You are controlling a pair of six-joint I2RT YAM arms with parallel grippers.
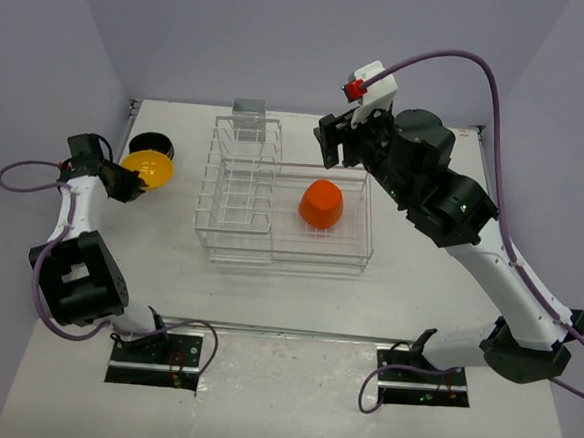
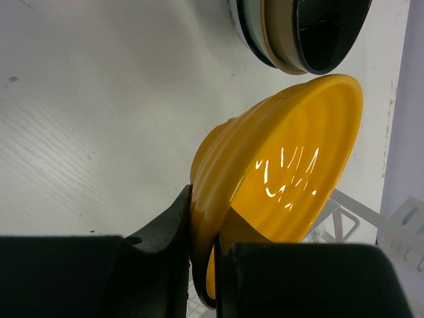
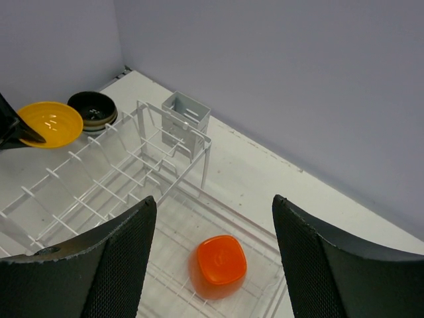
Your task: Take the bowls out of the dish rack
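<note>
My left end effector (image 2: 202,222): pinches yellow bowl (image 2: 278,165) rim, tabletop's (image 1: 296,310) far-left corner.
My right end effector (image 1: 330,145): wide, above dish rack's (image 1: 300,252) far edge.

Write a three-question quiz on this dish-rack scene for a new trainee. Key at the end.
1. True or false: the left tool is shut on the rim of the yellow bowl.
2. Where is the orange-red bowl? A) in the left tool B) in the low basket of the dish rack C) in the rack's tall slotted section
3. Fill the gap: the right tool, above the rack, is ____ and holds nothing.

Key: 1 true; 2 B; 3 open.
</note>
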